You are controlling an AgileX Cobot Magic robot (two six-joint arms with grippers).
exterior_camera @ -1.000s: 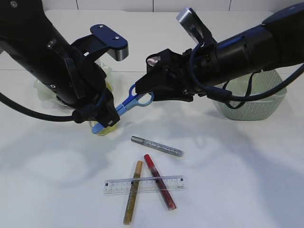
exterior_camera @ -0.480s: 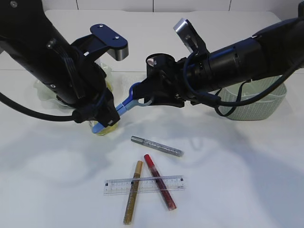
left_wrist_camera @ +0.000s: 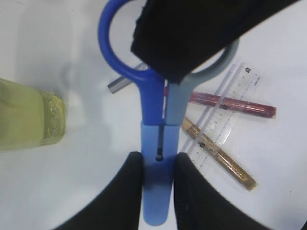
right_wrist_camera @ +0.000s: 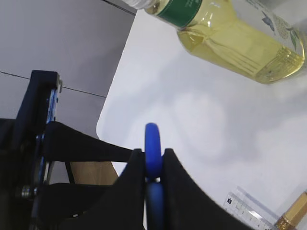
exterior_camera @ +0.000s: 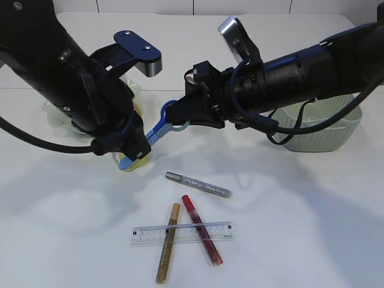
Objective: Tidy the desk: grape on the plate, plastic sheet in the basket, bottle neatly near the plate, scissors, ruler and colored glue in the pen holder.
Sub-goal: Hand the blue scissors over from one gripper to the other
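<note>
scissors (left_wrist_camera: pixel 158 143): glossy blue plastic handles; ruler (exterior_camera: pixel 182 233): clear plastic; glue tubes (exterior_camera: pixel 202 238): glittery; bottle (right_wrist_camera: pixel 235 36): transparent glossy; basket (exterior_camera: pixel 324 129): textured weave; table (exterior_camera: pixel 300 228): matt white

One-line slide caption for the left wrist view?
Left gripper holds the sheathed blue scissors while the right gripper clamps their handles.

Lighting: bright, even, diffuse from above. Shadows: soft grey patches on the white table (exterior_camera: pixel 288 240) beneath both arms. Glare: mild on the bottle (right_wrist_camera: pixel 240 43). Focus: exterior view sharp; wrist views soften close up, black fingers (left_wrist_camera: pixel 120 201) blurred at edges.
</note>
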